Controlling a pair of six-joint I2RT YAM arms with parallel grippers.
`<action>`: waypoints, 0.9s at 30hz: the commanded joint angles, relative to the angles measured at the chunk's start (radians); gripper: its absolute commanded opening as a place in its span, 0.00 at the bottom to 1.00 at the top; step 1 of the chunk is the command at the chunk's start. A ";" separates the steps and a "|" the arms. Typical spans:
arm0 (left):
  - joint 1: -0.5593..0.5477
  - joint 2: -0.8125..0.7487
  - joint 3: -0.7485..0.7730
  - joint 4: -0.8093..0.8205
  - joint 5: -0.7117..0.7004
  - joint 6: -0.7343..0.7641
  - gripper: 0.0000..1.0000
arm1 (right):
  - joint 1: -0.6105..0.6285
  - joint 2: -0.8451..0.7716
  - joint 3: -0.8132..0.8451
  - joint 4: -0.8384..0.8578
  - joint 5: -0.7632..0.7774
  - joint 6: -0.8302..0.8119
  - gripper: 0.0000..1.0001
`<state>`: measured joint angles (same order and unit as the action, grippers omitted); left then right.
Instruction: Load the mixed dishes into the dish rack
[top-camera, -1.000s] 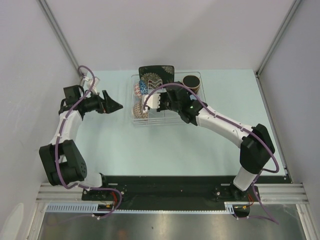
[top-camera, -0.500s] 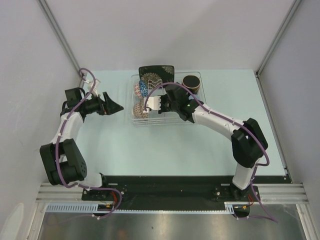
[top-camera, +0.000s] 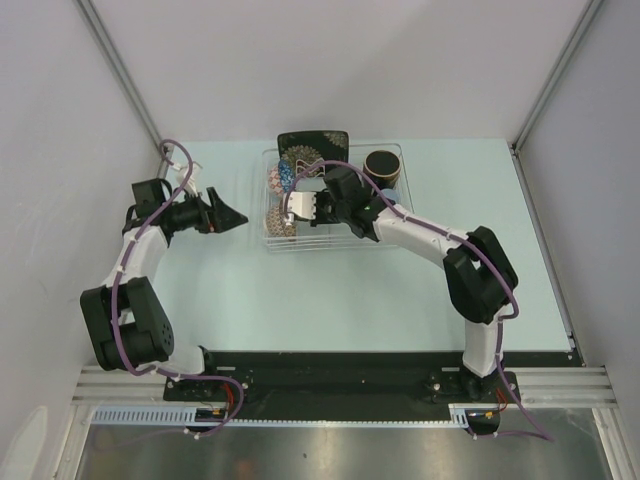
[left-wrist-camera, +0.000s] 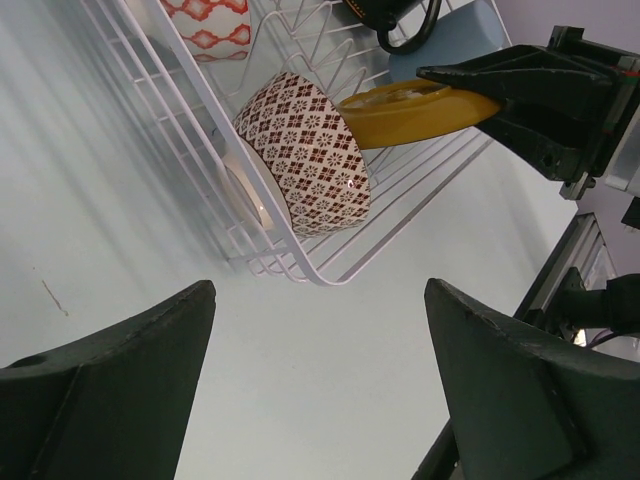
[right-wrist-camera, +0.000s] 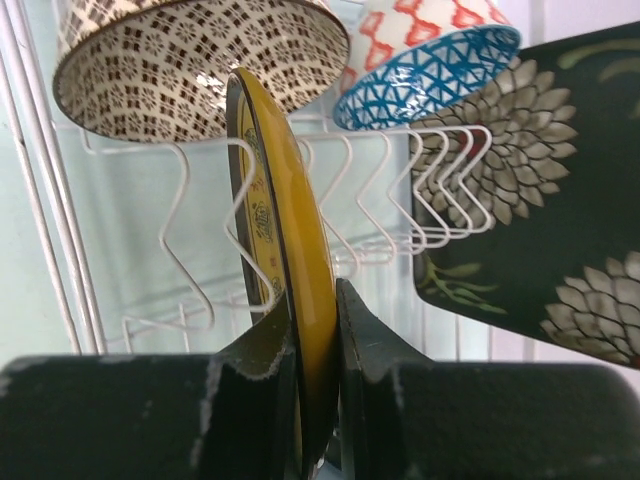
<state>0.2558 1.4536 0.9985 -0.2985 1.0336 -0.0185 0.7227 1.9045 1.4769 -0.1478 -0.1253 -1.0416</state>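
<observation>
Right gripper (right-wrist-camera: 312, 330): jaws drawn in narrow, pinching the rim of the small yellow plate (right-wrist-camera: 290, 230). Plate stands on edge, near upright, dark rim towards the wrist camera. It sits over the dish rack (top-camera: 330, 246), down among the wire dividers (right-wrist-camera: 190, 200); whether it touches the wires, cannot tell.

Beige patterned bowl (right-wrist-camera: 190, 60) just beside the plate, on its side at the rack's near left corner, mouth facing the plate. Blue patterned bowl (right-wrist-camera: 430, 75) next along the same row, also tipped on its side, red-and-white outside. Black floral square plate (right-wrist-camera: 540, 200) leans at the rack's far end, beyond both bowls. Dark mug (top-camera: 381, 164) stands at the far right corner of the rack, well apart from the plate.

Left gripper (top-camera: 232, 214): fingers spread wide, nothing between them. It hovers over bare table (top-camera: 230, 280) left of the rack, pointing at the beige bowl, apart from the rack
</observation>
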 joint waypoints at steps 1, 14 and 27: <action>0.010 -0.010 -0.011 0.013 0.046 0.015 0.91 | 0.000 0.027 0.065 0.070 -0.022 0.035 0.00; 0.010 -0.013 -0.006 -0.004 0.054 0.045 0.91 | -0.006 0.015 0.048 0.105 0.000 0.156 0.19; 0.010 -0.030 0.002 -0.025 0.057 0.057 0.91 | -0.009 -0.005 -0.003 0.102 0.003 0.176 0.37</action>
<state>0.2558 1.4532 0.9928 -0.3218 1.0515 0.0071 0.7155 1.9373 1.4757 -0.0780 -0.1249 -0.8886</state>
